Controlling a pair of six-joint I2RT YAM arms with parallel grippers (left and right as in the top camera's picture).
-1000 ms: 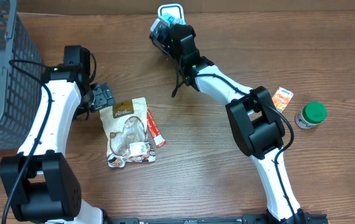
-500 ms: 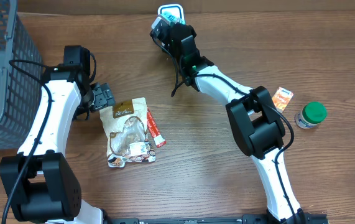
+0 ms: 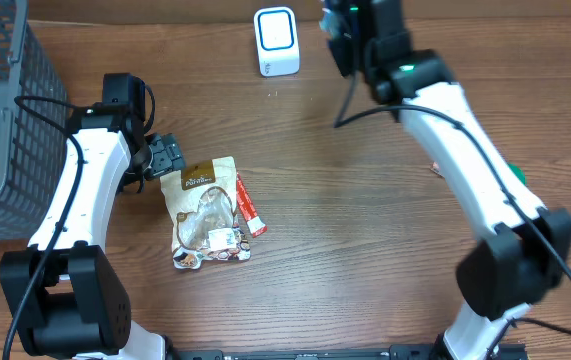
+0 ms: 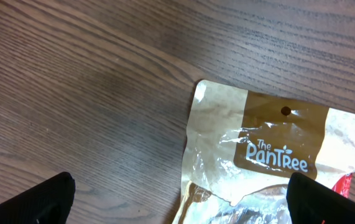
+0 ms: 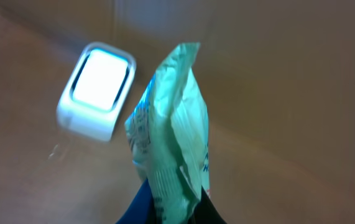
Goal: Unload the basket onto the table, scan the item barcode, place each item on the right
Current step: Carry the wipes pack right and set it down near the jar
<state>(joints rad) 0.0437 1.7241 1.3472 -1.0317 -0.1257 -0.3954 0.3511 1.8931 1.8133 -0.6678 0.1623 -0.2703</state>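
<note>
Packet at the scanner
The right gripper was pinched shut on the green packet just beside the white scanner — the left gripper gaped wide and empty, well apart from it.

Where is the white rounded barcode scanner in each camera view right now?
Overhead: white rounded barcode scanner at top centre, near the far edge.
Left wrist: not in view.
Right wrist: upper left, just left of the pale green plastic packet.
Shared landmark: brown wooden table, in all three.
</note>
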